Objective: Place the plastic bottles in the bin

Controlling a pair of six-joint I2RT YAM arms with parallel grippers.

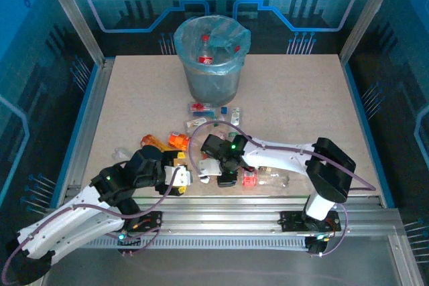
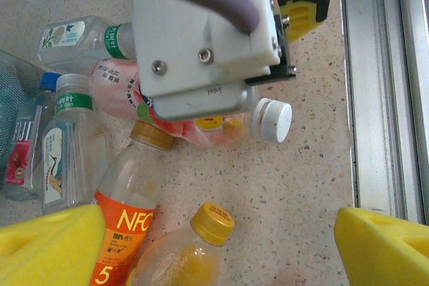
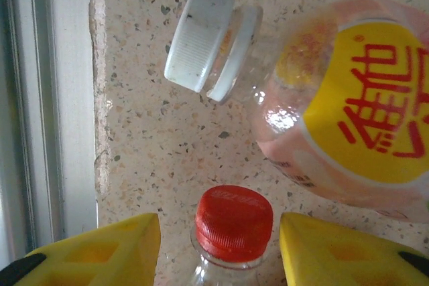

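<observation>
Loosely, right fingers (image 3: pixel 100 249) flank a red-capped bottle (image 3: pixel 233 222) without touching — left fingers (image 2: pixel 47 246) gape wide, empty.

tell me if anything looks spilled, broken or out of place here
Nothing looks spilled or broken. The bottles lie scattered on their sides across the table, caps on where visible. The bin stands upright with a few inside.
</observation>
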